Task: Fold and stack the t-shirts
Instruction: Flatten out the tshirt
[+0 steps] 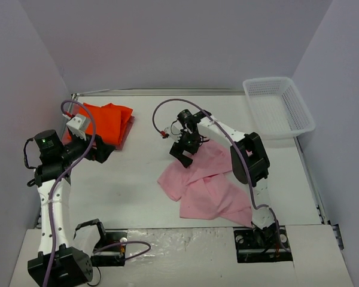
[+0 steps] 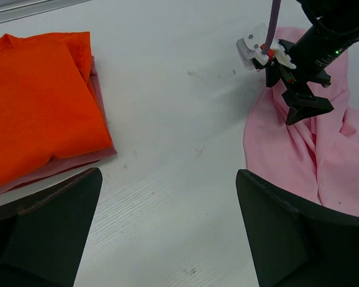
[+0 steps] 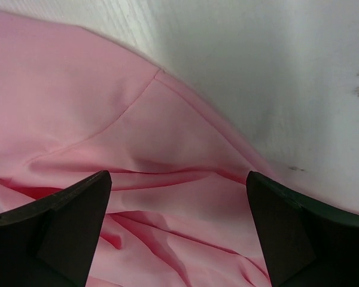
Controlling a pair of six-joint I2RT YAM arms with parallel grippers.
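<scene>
A light pink t-shirt [image 1: 209,185] lies crumpled on the table right of centre; it also shows in the left wrist view [image 2: 323,155] and fills the right wrist view [image 3: 167,149]. A folded bright orange t-shirt [image 1: 107,122] lies at the back left on a dull pinkish-red folded one [image 2: 78,162]; the orange shirt also shows in the left wrist view [image 2: 39,101]. My right gripper [image 1: 182,156] is open just above the pink shirt's upper left edge, holding nothing. My left gripper [image 1: 105,152] is open and empty, at the near edge of the orange stack, over bare table.
A white mesh basket [image 1: 279,106] stands at the back right corner. Grey walls close in the table on three sides. Bare white table [image 1: 137,179] lies between the orange stack and the pink shirt.
</scene>
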